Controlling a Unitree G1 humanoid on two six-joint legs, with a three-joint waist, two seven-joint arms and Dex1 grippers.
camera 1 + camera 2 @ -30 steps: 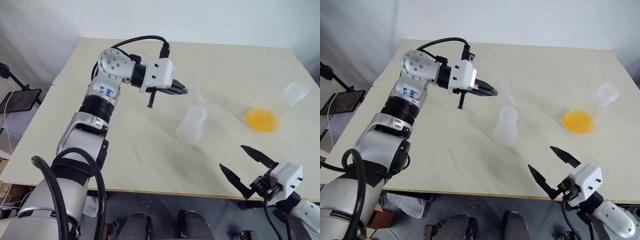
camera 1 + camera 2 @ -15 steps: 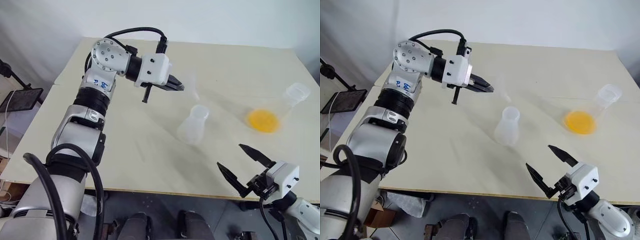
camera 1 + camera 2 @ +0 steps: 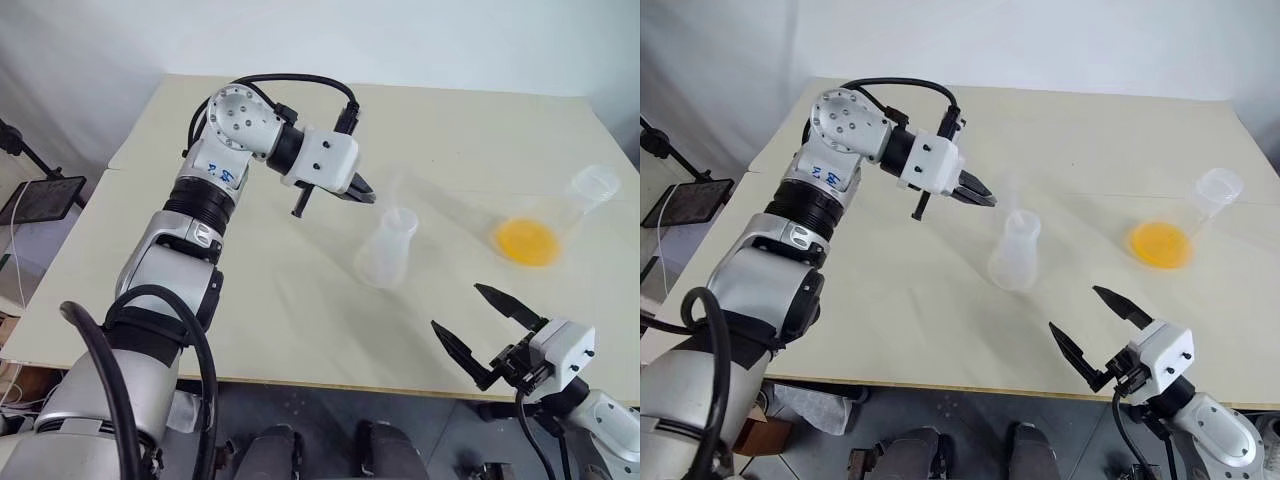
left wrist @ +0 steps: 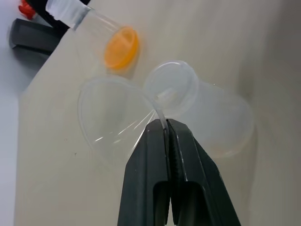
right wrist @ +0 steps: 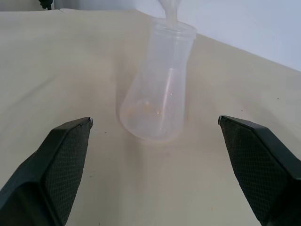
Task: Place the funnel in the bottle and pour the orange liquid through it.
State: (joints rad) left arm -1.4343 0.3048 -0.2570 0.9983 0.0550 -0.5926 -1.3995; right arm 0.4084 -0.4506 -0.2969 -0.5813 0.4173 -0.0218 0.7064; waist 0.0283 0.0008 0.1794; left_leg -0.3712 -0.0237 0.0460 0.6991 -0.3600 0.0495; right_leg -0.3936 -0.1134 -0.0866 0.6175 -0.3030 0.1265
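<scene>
My left gripper is shut on the rim of the clear funnel and holds it at the bottle's mouth. The funnel's short spout is in the open neck. The milky bottle stands upright mid-table. The orange liquid pools in a larger clear flask standing upright at the table's right. My right gripper hovers open near the front edge, with its fingers wide apart and the bottle some way ahead of them.
The cream table has bare room in front of and behind the bottle. Its front edge runs beneath my right gripper. A black stand sits off the table to the left.
My left gripper has dipped and tilted slightly toward the bottle's mouth, with the funnel still in it. The right gripper, the bottle and the flask have stayed put.
</scene>
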